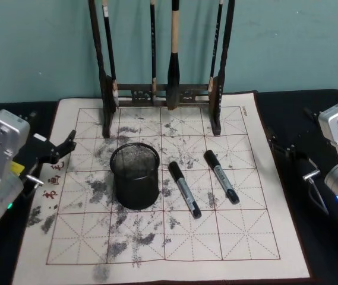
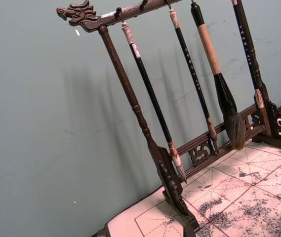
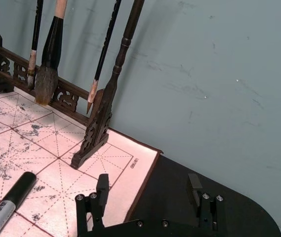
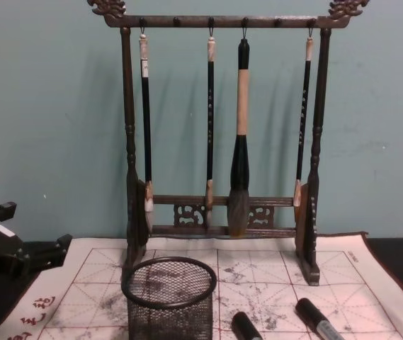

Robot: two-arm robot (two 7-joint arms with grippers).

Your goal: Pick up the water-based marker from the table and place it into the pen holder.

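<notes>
1. Left marker [image 1: 184,189] and right marker [image 1: 221,176] lie on the mat [image 1: 240,237], right of the pen holder [image 1: 135,176].
2. Right gripper [image 3: 150,185] and left gripper [image 1: 63,148] flank the mat, both released, empty.
3. Pick not begun; I'd lower the right gripper onto 1 marker, clear of the brush rack [image 1: 163,92].

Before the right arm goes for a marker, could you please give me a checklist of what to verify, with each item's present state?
1. The right gripper is open and empty, beside the right edge of the calligraphy mat: ok.
2. The left gripper is open, at the mat's left edge, apart from the pen holder: ok.
3. The pen holder stands upright, with nothing seen inside: ok.
4. The left marker and the right marker lie flat on the mat, apart from each other and from the holder: ok.
5. Which marker is the water-based one: cannot tell.
</notes>
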